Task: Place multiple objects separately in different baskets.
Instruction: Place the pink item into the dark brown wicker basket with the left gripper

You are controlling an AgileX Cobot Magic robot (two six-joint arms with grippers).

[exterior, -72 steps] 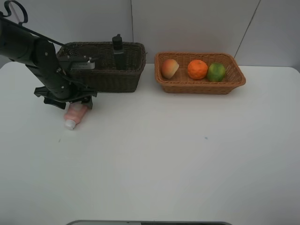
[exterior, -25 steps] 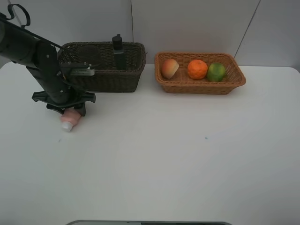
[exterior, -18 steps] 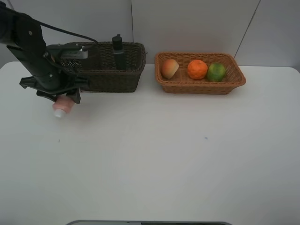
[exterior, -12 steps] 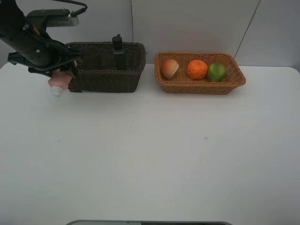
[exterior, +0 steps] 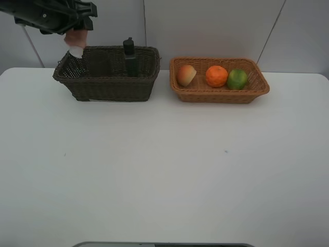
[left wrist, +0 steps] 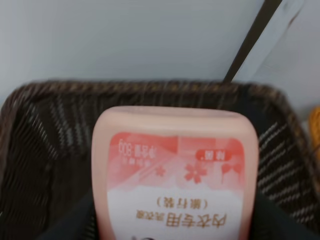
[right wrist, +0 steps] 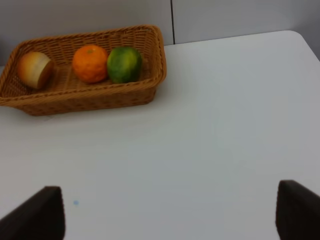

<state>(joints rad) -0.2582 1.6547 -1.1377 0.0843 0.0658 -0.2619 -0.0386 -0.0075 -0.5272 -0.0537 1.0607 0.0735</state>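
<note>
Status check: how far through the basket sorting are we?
Done: the three fruits, pale red one, orange and green citrus, lie in the tan basket; the dark pump bottle stands in the brown basket. In hand: the left gripper holds the pink tube above the brown basket's left end. Left: release it. The right gripper is open and holds nothing.

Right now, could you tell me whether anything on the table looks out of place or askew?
Nothing stands out: three fruits sit in the tan wicker basket, and the dark green pump bottle stands upright in the dark brown wicker basket.
</note>
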